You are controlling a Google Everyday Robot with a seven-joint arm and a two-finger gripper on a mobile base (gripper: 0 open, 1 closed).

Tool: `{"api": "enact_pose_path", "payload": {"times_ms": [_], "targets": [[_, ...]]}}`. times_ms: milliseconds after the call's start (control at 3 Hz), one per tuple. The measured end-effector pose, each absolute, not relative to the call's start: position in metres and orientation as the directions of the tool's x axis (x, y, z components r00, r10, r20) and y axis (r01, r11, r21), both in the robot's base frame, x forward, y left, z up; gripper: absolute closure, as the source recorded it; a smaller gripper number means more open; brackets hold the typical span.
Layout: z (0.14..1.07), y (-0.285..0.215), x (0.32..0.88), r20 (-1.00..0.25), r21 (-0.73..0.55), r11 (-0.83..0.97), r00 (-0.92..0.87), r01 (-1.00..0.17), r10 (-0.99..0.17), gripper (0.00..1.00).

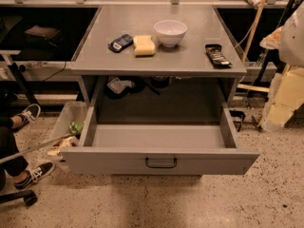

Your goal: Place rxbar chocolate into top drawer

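Top drawer point(95, 163) stood open at table's front edge, black handle point(160, 163) centred on its face. Gripper in view at the right edge; it was released. Rxbar chocolate point(217, 54) lay flat on table point(142, 15) near front right corner, well apart from the rest. Toward middle: yellow sponge point(144, 45), blue packet point(120, 42) beside it, white bowl point(170, 32) behind. Bar judged light, thin, fairly stiff, wrapper slippery; best pinched across narrow width at mid-length.
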State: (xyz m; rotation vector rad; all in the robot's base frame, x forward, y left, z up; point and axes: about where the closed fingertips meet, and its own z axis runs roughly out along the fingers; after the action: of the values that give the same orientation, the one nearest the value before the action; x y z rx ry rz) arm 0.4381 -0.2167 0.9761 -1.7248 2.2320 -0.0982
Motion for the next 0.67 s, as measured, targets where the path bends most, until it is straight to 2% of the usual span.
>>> {"api": "enact_pose_path", "payload": {"times_ms": [667], "targets": [[0.980, -0.218, 0.454, -0.224, -0.262, 0.263, -0.207, -0.928, -0.952, 0.00]]}}
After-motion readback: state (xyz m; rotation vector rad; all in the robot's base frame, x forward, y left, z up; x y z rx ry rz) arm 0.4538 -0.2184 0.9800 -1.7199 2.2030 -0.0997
